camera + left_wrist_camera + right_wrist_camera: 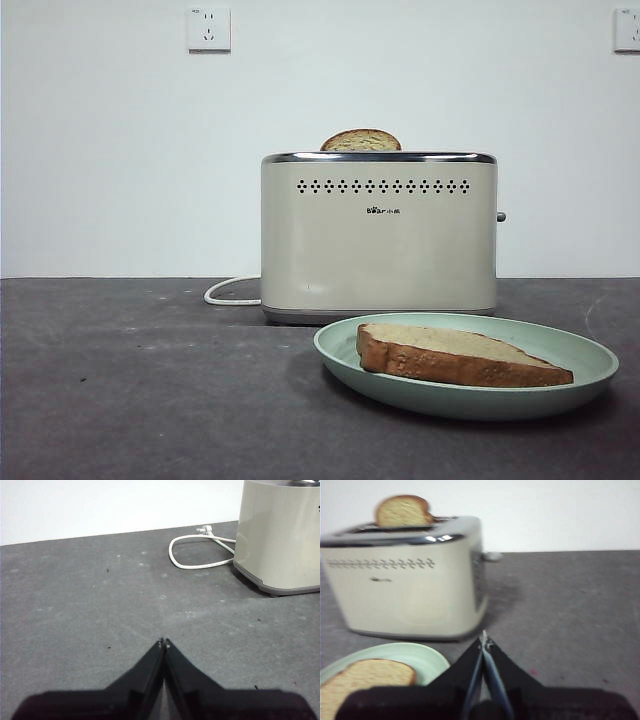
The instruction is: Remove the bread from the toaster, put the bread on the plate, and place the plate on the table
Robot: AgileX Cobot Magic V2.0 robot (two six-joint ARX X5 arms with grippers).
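Observation:
The bread (460,357), a brown slice with a dark crust, lies flat on the pale green plate (470,400). The plate rests on the dark table (150,400) just in front of the cream toaster (380,240), toward its right end. Neither gripper shows in the front view. My right gripper (484,641) is shut and empty, low over the table beside the plate (427,660) and the bread (365,677), facing the toaster (405,590). My left gripper (164,641) is shut and empty above bare table, off the toaster's (280,535) other side.
Another slice (361,141) pokes its domed top out of the toaster's slot. A white cord (195,555) loops on the table behind the toaster's left side. The toaster's lever (500,216) sticks out on its right. Wall sockets (208,28) sit high on the white wall.

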